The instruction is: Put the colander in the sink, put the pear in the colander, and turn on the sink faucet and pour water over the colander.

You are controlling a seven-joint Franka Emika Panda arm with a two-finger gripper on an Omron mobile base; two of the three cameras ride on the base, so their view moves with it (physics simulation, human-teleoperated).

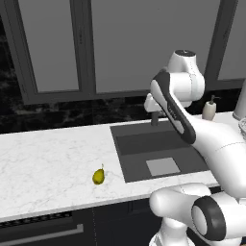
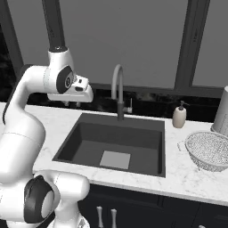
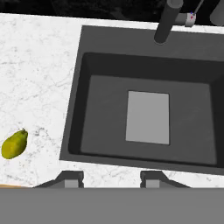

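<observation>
You have 3 steps to do and, judging by how things lie, 0 are done. The colander [image 2: 208, 150] sits on the counter [image 2: 187, 173] to the right of the sink [image 2: 89, 147], near the soap dispenser [image 2: 179, 116], not in the basin. The pear [image 1: 99, 176] lies on the counter to the left of the sink, close to the near edge and well apart from the colander. No water shows at the sink faucet [image 2: 117, 89], whose spout arches over the far side of the basin.

For containers: your sink holds nothing, only its lighter grey square [image 2: 115, 159] on the bottom. The colander looks empty as far as the right base view shows, though its inside is speckled and hard to read.

Your gripper [image 3: 111, 178] hangs high above the near-left part of the sink, looking down into the basin. Its fingertips [image 3: 72, 179] stand apart with nothing between them, so it carries nothing.

I judge your 1st move is to go right for the colander, then bring it into the basin before you fetch the pear.
</observation>
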